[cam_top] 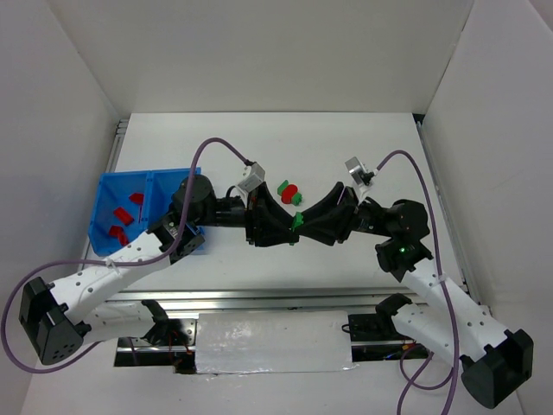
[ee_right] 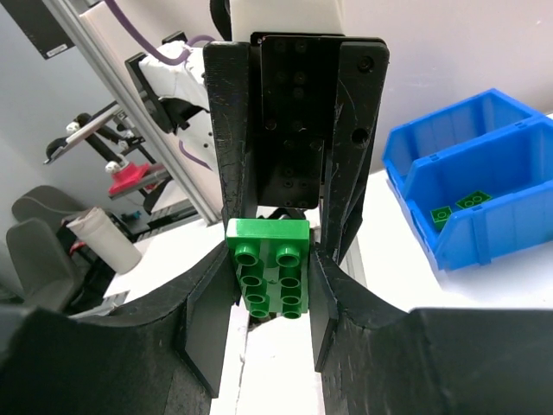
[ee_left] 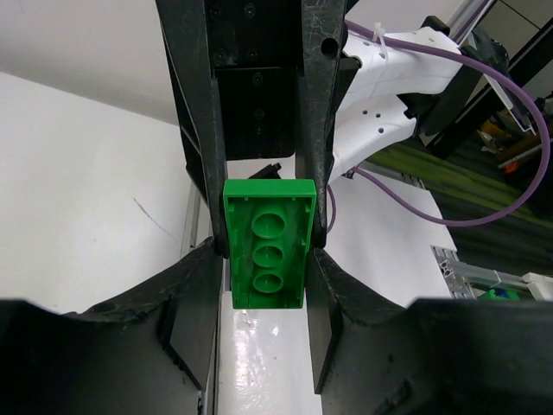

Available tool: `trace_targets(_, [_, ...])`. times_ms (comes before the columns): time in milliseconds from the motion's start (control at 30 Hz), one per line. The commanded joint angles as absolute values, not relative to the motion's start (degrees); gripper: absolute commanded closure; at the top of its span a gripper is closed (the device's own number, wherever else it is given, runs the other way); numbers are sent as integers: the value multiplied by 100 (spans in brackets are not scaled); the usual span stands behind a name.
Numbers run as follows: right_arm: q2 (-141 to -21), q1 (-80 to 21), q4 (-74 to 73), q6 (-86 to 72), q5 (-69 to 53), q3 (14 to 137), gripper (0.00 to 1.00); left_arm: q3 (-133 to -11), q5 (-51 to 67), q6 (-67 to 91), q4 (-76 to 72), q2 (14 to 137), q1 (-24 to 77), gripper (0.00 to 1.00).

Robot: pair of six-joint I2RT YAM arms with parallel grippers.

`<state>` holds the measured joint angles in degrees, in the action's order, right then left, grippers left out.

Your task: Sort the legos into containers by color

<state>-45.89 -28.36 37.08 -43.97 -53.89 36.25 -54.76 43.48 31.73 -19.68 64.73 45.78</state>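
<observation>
Loose red and green legos lie on the table just behind the arms, and the blue bin sits at the left with red bricks inside. Mid-table, one green brick is off the surface. The left fingers and right fingers both clamp it from opposite ends.

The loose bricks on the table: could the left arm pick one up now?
Probably not yet: its jaws are shut on a green brick that the right jaws also pinch. The loose bricks lie close, unblocked.
</observation>
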Motion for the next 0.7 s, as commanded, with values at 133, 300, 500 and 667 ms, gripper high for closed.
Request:
trace_targets(133, [-4465, -2883, 3490, -4070, -5107, 3779, 95, -5625, 4694, 3085, -2514, 6460, 4632, 100])
trace_targets(300, [-4430, -2883, 3402, -3982, -5001, 3762, 74, -5643, 4526, 2927, -2250, 6407, 4632, 100])
trace_targets(500, [-4272, -2883, 3077, -3780, -4457, 3700, 0, -5590, 4289, 2812, -1995, 6346, 4579, 100])
trace_targets(667, [-4184, -2874, 2568, -3508, -3965, 3770, 0, -5397, 4325, 2971, -2057, 6188, 4246, 100])
